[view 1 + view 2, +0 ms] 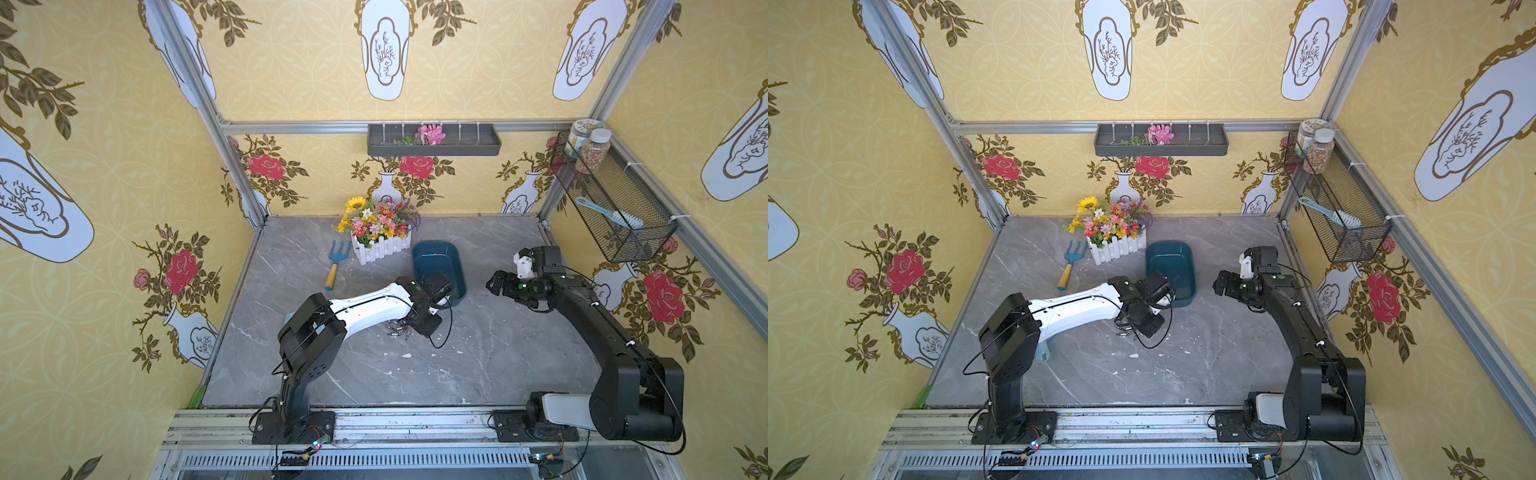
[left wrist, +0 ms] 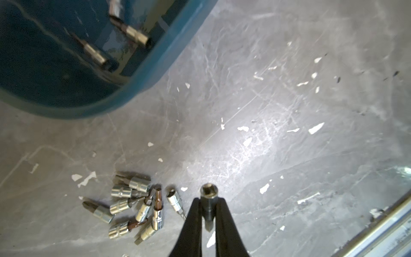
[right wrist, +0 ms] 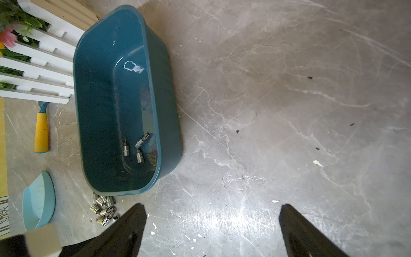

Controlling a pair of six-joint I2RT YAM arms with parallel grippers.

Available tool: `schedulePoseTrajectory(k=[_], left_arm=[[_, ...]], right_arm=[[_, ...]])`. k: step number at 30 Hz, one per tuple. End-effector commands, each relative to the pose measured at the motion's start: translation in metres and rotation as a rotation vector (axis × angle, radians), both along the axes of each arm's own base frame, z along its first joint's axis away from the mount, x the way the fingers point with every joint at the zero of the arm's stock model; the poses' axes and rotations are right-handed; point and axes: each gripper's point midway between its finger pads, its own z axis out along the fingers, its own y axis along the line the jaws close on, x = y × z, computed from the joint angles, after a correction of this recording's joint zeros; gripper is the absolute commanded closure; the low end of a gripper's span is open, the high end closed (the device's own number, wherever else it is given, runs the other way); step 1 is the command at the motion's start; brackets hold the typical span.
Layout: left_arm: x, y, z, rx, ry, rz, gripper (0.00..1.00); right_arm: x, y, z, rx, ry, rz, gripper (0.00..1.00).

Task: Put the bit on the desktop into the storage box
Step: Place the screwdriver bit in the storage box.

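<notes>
**One bit pinched beside the heap, three already in the box**

The counter [image 1: 478,374] is a grey marble-look slab with thin white veins, scuffed and dotted with small white flecks. Yellow wallpaper [image 1: 291,75] printed with roses and vases closes it in on three sides, held by an aluminium frame [image 1: 291,126]. At the back stands a white picket planter [image 1: 380,249] of mixed flowers, with a blue hand fork [image 1: 336,266] with a yellow handle just beside it. A long grey tray [image 1: 432,143] hangs on the back wall. A black wire basket [image 1: 615,208] on the right wall holds a brush [image 1: 611,214] and two jars [image 1: 594,151].

The storage box [image 3: 97,89], dark teal with rounded corners, sits on the counter next to the planter. Three bits [image 3: 135,146] lie at its near end. Just outside that end, a heap of loose bits [image 2: 135,207] rests on the counter.

The left tool [image 2: 208,201] is closed tight on a single bit [image 2: 209,192]. It is a short steel piece whose round socket end shows a square hole, and its narrow tip points back between the fingers. It is right beside the heap, outside the box. The right tool [image 3: 213,208] is spread wide with nothing in it, over bare counter to the box's right.
</notes>
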Motion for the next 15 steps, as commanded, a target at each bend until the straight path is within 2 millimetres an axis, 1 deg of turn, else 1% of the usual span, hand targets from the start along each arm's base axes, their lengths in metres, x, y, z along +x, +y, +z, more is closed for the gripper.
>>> schedulePoseTrajectory(k=[1, 7, 15], left_arm=[[0.008, -0.009, 0.014, -0.026, -0.037, -0.026, 0.91], [0.034, -0.023, 0.040, -0.044, -0.167, -0.055, 0.93], [0.066, -0.056, 0.078, -0.100, -0.278, -0.120, 0.94]], right_arm=[[0.004, 0.000, 0.002, -0.008, -0.021, 0.008, 0.03], [0.003, 0.000, 0.003, -0.006, -0.021, 0.008, 0.03], [0.003, 0.000, 0.004, -0.002, -0.024, 0.011, 0.03]])
